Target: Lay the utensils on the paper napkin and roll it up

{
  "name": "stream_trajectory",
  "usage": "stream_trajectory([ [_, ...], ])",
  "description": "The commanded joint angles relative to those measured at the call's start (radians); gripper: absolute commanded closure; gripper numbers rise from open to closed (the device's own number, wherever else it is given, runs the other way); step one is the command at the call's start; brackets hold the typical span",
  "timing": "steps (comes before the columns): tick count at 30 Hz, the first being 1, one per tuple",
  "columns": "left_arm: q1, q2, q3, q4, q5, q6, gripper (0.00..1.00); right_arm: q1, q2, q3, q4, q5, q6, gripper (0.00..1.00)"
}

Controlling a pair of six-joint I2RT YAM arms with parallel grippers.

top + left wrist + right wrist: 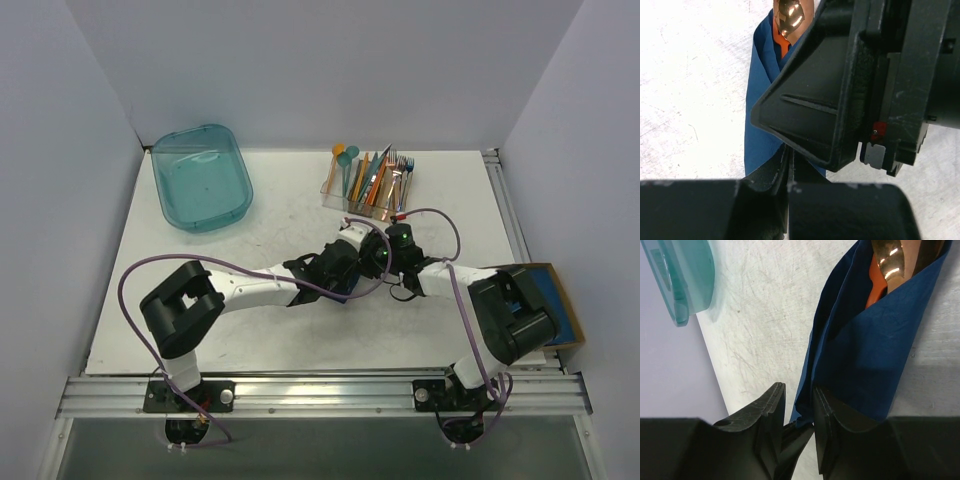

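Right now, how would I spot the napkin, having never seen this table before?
At the middle of the white table, the left gripper and right gripper meet. Between them is the paper napkin, a dark blue sheet folded around shiny copper utensils, unlike the loose cutlery in the clear holder behind.

A teal tub (201, 176) sits far left on the table (300, 340), well apart from what looks like a clear cutlery rack (330, 192).
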State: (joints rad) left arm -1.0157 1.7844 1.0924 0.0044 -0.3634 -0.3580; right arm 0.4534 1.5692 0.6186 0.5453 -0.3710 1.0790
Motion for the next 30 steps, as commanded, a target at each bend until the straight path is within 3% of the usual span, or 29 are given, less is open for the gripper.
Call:
stream_trajectory([
  [1, -0.007, 0.006, 0.046, 0.034, -0.026, 0.022, 0.98, 0.010, 0.011, -0.020, 0.053, -0.026, 0.019, 0.73],
  [5, -0.006, 0.006, 0.043, 0.035, -0.031, 0.028, 0.98, 0.010, 0.006, -0.034, 0.051, -0.025, 0.019, 0.80],
  [10, -0.006, 0.003, 0.047, 0.031, -0.028, 0.033, 0.97, 0.011, 0.003, -0.045, 0.056, -0.026, 0.021, 0.99],
  [12, -0.006, 0.001, 0.049, 0.023, -0.023, 0.033, 0.92, 0.008, 0.006, -0.046, 0.056, -0.028, 0.019, 1.00],
  [13, -0.009, -0.005, 0.046, 0.019, -0.023, 0.031, 0.89, 0.008, 0.009, -0.046, 0.059, -0.028, 0.018, 1.00],
  [14, -0.012, -0.009, 0.044, 0.014, -0.031, 0.031, 0.76, 0.008, 0.011, -0.045, 0.059, -0.028, 0.018, 1.00],
  [16, -0.017, -0.029, 0.029, 0.006, -0.048, 0.028, 0.63, 0.008, 0.015, -0.042, 0.061, -0.026, 0.016, 1.00],
  [17, -0.018, -0.039, 0.023, 0.005, -0.055, 0.027, 0.52, 0.008, 0.015, -0.042, 0.062, -0.026, 0.015, 1.00],
  [21, -0.020, -0.097, -0.012, -0.003, -0.091, 0.019, 0.31, 0.008, 0.015, -0.034, 0.053, -0.025, 0.009, 1.00],
  [25, -0.026, -0.123, -0.032, -0.067, -0.118, 0.002, 0.15, 0.008, 0.011, -0.023, 0.041, -0.020, 0.002, 1.00],
  [30, -0.032, -0.114, -0.068, -0.096, -0.131, -0.027, 0.13, 0.008, 0.003, -0.013, 0.024, -0.014, -0.005, 1.00],
])
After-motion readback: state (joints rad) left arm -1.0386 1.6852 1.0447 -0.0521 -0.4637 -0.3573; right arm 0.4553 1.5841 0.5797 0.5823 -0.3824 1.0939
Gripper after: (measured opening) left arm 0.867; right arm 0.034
